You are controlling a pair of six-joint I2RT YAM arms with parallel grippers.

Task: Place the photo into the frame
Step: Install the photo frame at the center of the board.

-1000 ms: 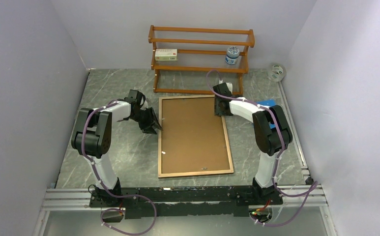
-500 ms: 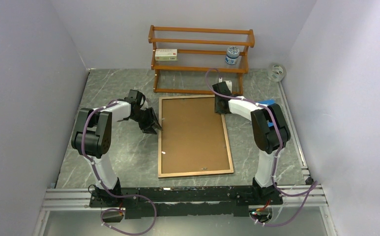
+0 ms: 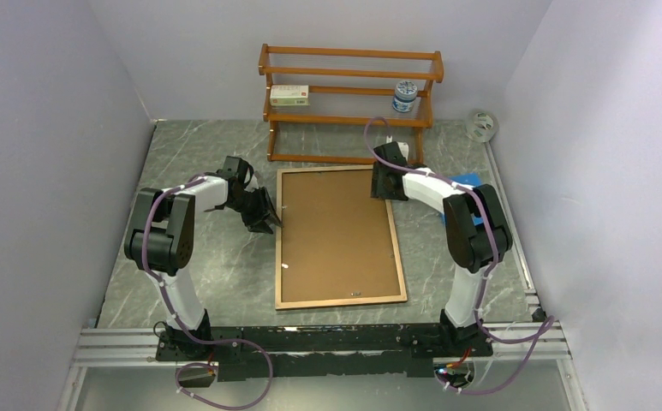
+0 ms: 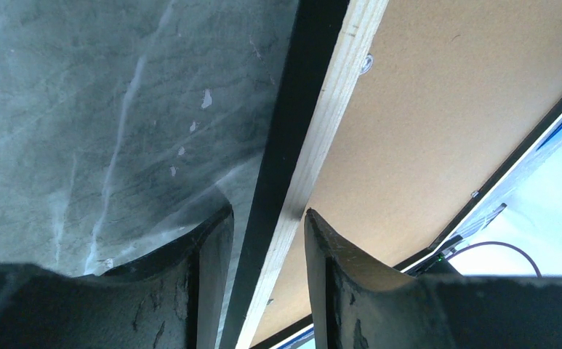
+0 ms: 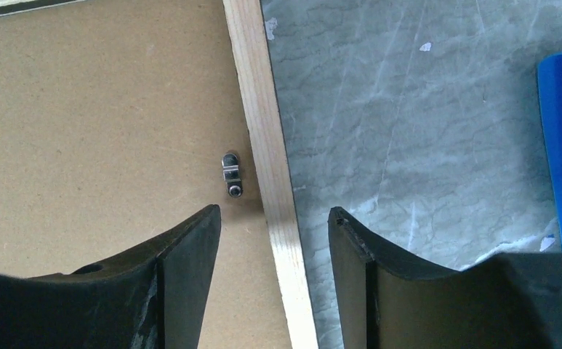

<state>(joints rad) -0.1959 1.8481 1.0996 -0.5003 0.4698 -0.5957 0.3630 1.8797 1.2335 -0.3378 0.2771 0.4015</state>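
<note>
As board fills the frame, left pincer and right pincer gape — empty.

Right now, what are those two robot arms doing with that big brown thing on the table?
They are working on a picture frame that lies face down on the table, so you see its brown backing board. The left arm has its jaws open astride the frame's left edge. The right arm has its jaws open astride the right edge, near the far corner. Neither is lifting it yet, and the photo is nowhere in sight.
</note>
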